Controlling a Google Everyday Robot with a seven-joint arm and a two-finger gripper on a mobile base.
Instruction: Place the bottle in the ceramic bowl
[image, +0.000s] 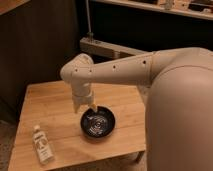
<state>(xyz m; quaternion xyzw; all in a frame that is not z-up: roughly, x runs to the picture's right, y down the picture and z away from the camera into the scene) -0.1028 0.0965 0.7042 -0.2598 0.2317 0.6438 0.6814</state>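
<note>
The bottle (42, 145) lies flat near the front left corner of the wooden table (50, 107), white cap pointing away from me. The ceramic bowl (98, 123) is glossy black and sits right of the table's middle, with nothing in it. My gripper (85, 105) hangs from the white arm just above the bowl's far left rim, well to the right of the bottle and apart from it. It holds nothing that I can see.
My large white arm body (175, 110) fills the right side and the table's right end shows just left of it. Dark cabinets and a shelf stand behind the table. The table's front edge runs just below the bottle.
</note>
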